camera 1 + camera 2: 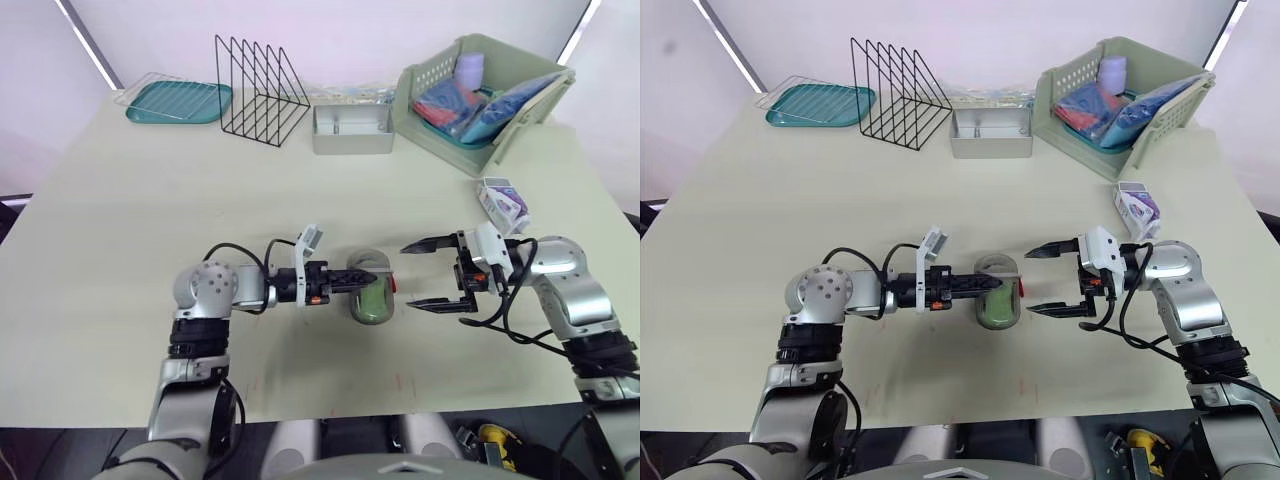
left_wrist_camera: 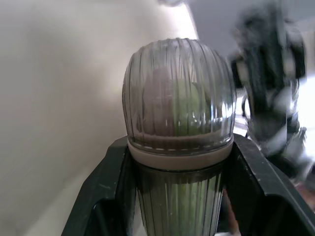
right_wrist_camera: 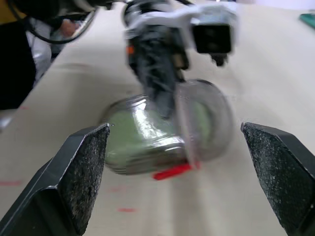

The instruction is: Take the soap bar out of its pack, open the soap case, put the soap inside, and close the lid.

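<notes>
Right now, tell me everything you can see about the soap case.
The soap case is a rounded box of ribbed, see-through plastic, green below with a clear domed lid and a pale band where they meet. Something green shows inside. It is just above the table, lid on, held by the left tool. The open right tool is beside it, not touching.

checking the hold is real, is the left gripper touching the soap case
Touching. The left wrist view shows the left gripper with both black fingers pressed against opposite sides of the soap case, no gap on either side.
</notes>
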You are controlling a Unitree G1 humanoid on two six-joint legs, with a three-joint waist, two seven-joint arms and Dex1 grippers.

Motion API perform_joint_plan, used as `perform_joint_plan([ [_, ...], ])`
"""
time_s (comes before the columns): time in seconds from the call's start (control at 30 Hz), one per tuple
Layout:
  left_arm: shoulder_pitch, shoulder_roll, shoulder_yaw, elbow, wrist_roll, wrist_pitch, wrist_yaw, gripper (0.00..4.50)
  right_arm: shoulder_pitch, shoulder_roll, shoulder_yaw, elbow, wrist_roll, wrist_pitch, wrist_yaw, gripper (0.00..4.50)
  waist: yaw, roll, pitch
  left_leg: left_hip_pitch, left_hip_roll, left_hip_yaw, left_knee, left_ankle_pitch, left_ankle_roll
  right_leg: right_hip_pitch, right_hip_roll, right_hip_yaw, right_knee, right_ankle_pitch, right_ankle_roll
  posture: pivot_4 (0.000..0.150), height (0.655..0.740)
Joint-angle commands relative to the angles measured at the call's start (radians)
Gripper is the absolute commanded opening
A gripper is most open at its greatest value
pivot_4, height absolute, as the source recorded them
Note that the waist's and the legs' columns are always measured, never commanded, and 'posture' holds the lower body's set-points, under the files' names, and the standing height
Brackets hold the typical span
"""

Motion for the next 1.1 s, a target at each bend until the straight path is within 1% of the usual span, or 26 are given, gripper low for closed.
perform_joint_plan([
  [0.03,-0.011,0.006,-0.003,0.119,0.001,0.01,0.127,1.91,-0.009,0.002,-0.015,-0.019,0.021,0.004,-0.011,4.47,0.001,0.0,0.0,0.0,0.0,-0.001,0.0,0.001,-0.001,0.0,0.0,0.0,0.0,0.0,0.0,0.15,0.74],
  [0.27,0.005,0.066,-0.159,0.052,0.027,0.01,0.112,1.91,-0.024,0.012,-0.002,-0.003,0.009,0.0,-0.018,4.47,0.005,-0.001,-0.002,0.002,-0.001,0.0,0.0,0.003,-0.006,0.002,-0.001,0.0,0.0,0.0,0.0,0.15,0.74],
  [0.33,0.004,0.085,-0.192,0.019,0.039,0.01,0.102,2.94,-0.032,0.017,0.001,0.004,0.005,-0.001,-0.02,4.5,0.002,-0.001,-0.002,0.002,-0.001,0.0,-0.001,0.003,-0.006,0.002,-0.001,0.0,0.0,0.0,0.0,0.15,0.74],
  [0.37,0.004,0.091,-0.199,0.011,0.04,0.01,0.097,3.06,-0.035,0.018,0.003,0.006,0.003,-0.001,-0.021,4.5,0.002,-0.001,-0.002,0.002,0.0,0.0,-0.001,0.003,-0.006,0.002,-0.001,0.0,0.0,0.0,0.0,0.15,0.74],
  [0.43,0.007,0.114,-0.223,-0.026,0.057,0.009,0.073,3.8,-0.04,0.022,0.007,0.013,-0.002,-0.004,-0.022,4.5,0.001,-0.001,-0.002,0.003,-0.001,0.0,-0.002,0.003,-0.006,0.002,-0.001,0.001,0.0,0.0,0.0,0.15,0.74],
  [0.5,0.01,0.132,-0.224,-0.055,0.058,0.008,0.048,4.46,-0.046,0.025,0.008,0.021,-0.006,-0.005,-0.023,4.5,-0.001,0.0,-0.003,0.003,0.0,0.0,-0.002,0.003,-0.006,0.002,-0.001,0.001,0.0,0.0,0.0,0.15,0.74],
  [0.57,0.017,0.16,-0.24,-0.095,0.061,-0.02,0.015,4.46,-0.049,0.026,0.009,0.027,-0.008,-0.003,-0.025,4.5,-0.005,0.0,-0.003,0.004,0.0,0.001,-0.002,0.003,-0.006,0.002,0.0,0.002,0.0,0.0,0.0,0.15,0.74],
  [0.63,0.036,0.239,-0.304,-0.189,0.09,-0.099,-0.049,4.46,-0.053,0.025,0.01,0.036,-0.017,-0.003,-0.033,4.5,-0.008,0.0,-0.003,0.006,0.001,0.003,-0.004,0.003,-0.006,0.002,0.001,0.004,0.0,0.0,0.0,0.15,0.74],
  [0.73,0.061,0.331,-0.347,-0.278,0.131,-0.208,-0.117,4.46,-0.059,0.024,-0.001,0.053,-0.02,0.012,-0.053,4.5,-0.012,0.0,-0.003,0.007,0.003,0.005,-0.006,0.004,-0.007,0.001,0.002,0.006,0.0,0.0,0.0,0.15,0.74],
  [0.9,0.17,0.448,-0.31,-0.486,0.217,-0.517,-0.245,4.46,-0.03,0.01,-0.021,0.068,-0.019,0.032,-0.086,4.5,-0.012,0.0,-0.002,0.012,0.004,0.009,-0.014,0.004,-0.006,0.001,0.002,0.01,-0.001,0.0,-0.001,0.15,0.74],
  [0.97,0.227,0.454,-0.265,-0.548,0.258,-0.622,-0.238,4.46,-0.003,0.008,-0.033,0.077,-0.025,0.023,-0.108,4.5,-0.004,0.0,-0.002,0.011,0.004,0.01,-0.014,0.004,-0.006,0.0,0.002,0.01,-0.001,0.0,-0.001,0.15,0.74],
  [1.1,0.349,0.415,-0.176,-0.646,0.359,-0.864,-0.206,4.46,0.042,0.012,-0.06,0.088,-0.034,0.003,-0.166,4.5,0.014,-0.001,-0.002,0.002,0.004,0.008,-0.012,0.004,-0.006,-0.006,-0.001,0.009,-0.002,0.0,-0.001,0.15,0.74],
])
